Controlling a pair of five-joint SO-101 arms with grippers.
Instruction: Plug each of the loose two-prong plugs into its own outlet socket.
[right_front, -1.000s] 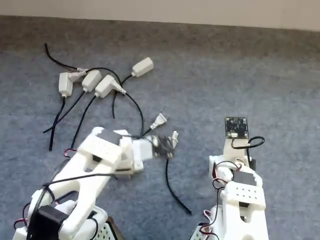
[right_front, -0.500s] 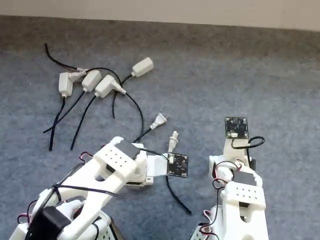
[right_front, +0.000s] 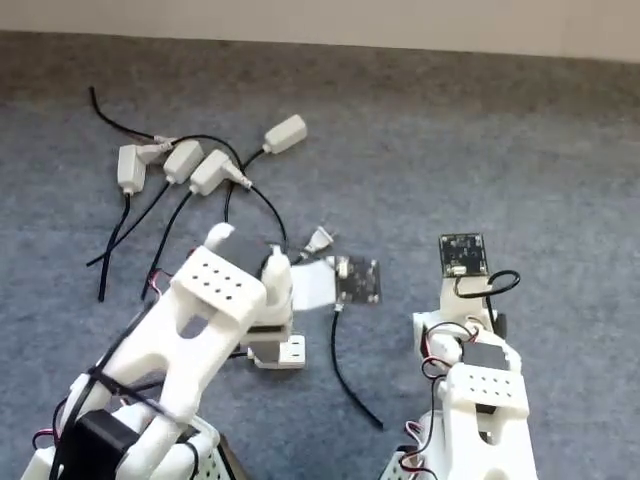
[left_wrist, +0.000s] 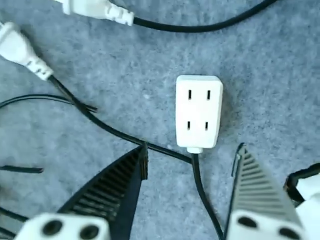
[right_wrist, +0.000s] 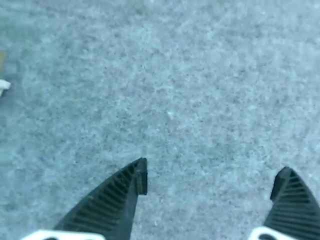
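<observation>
Your left gripper (left_wrist: 192, 151) is hovering open, empty, above a socket (left_wrist: 199, 112) | right gripper (right_wrist: 212, 170) is gaping empty above carpet (right_wrist: 170, 75).

Robotics test bench: grey felt-covered table (right_front: 560, 150), 2 white plastic arms (right_front: 200, 320) with exposed wiring (right_front: 432, 362), bare camera boards (right_front: 460, 255).

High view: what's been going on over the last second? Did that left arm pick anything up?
The left arm rose a little and shifted slightly sideways. The left gripper now hangs open close to a socket, holding nothing. The right arm barely shifted. The loose plug and the far sockets stayed put.
</observation>
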